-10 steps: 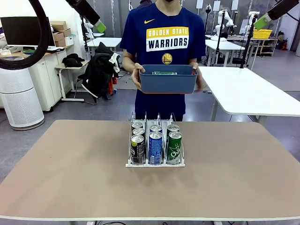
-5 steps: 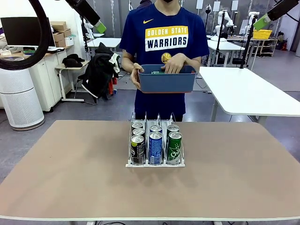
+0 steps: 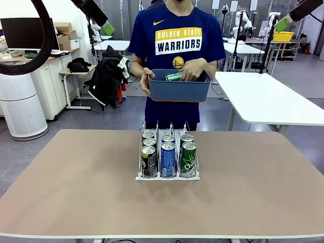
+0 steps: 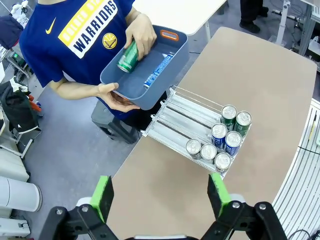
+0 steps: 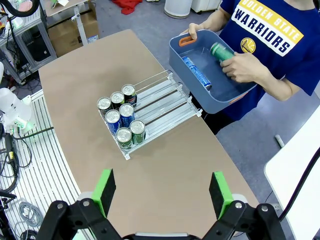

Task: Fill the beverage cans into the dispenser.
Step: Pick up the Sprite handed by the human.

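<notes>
The dispenser [image 3: 167, 177] stands mid-table with several beverage cans [image 3: 167, 154] upright at its front: black in the left lane, blue in the middle, green on the right. From the left wrist view the dispenser [image 4: 184, 117] has bare lanes behind its cans [image 4: 222, 142]; the right wrist view gives the same dispenser [image 5: 164, 102] and cans [image 5: 120, 120]. Behind the table a person holds a green can [image 3: 174, 76] inside a blue-grey bin [image 3: 179, 91]. A blue can [image 4: 159, 71] lies in the bin. My left gripper [image 4: 160, 195] and right gripper [image 5: 163, 191] hang open high above the table, holding nothing.
The person stands at the table's far edge, one hand under the bin [image 4: 172, 67] and the other hand [image 5: 240, 67] inside it. A white table [image 3: 268, 101] stands at the back right. Bare tabletop [image 3: 76, 187] lies on both sides of the dispenser.
The person's hand moved from the bin's side into the bin and closed on a green can, lifting it a little. Both grippers stayed still and open.
</notes>
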Motion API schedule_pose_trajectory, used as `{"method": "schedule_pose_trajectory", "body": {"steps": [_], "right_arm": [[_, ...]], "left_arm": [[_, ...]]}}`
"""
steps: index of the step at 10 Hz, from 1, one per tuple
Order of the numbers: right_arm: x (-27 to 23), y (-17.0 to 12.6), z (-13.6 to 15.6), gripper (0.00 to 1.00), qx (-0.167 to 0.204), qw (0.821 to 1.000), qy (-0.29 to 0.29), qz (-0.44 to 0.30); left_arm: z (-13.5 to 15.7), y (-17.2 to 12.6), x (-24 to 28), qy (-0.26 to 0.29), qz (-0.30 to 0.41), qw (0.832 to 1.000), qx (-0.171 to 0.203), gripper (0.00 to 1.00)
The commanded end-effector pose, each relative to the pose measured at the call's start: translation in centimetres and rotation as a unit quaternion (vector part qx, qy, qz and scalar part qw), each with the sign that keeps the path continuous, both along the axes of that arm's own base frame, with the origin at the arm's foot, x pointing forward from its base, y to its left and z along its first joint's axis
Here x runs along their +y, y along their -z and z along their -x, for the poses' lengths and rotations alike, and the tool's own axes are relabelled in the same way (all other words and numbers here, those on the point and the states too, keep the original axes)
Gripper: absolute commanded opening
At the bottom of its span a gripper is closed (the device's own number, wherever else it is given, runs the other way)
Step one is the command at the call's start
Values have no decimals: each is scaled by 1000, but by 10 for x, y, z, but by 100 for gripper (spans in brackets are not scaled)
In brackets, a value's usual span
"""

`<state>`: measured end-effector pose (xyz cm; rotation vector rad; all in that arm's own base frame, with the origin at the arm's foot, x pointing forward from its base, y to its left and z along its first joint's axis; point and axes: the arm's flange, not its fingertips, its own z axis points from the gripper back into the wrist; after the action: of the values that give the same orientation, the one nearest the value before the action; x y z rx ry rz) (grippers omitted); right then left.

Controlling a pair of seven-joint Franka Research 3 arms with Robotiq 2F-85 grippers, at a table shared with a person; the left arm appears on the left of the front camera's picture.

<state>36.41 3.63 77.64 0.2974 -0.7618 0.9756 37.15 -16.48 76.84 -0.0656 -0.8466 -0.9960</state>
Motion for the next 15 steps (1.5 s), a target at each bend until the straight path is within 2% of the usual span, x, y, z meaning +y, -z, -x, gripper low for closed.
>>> {"method": "schedule_pose_trajectory", "body": {"steps": [1, 15], "right_arm": [[0, 1, 0, 100, 0, 1000, 0, 0], [0, 1, 0, 100, 0, 1000, 0, 0]], "left_arm": [[0, 1, 2, -2, 0, 1000, 2, 100], [0, 1, 2, -2, 0, 1000, 2, 100]]}}
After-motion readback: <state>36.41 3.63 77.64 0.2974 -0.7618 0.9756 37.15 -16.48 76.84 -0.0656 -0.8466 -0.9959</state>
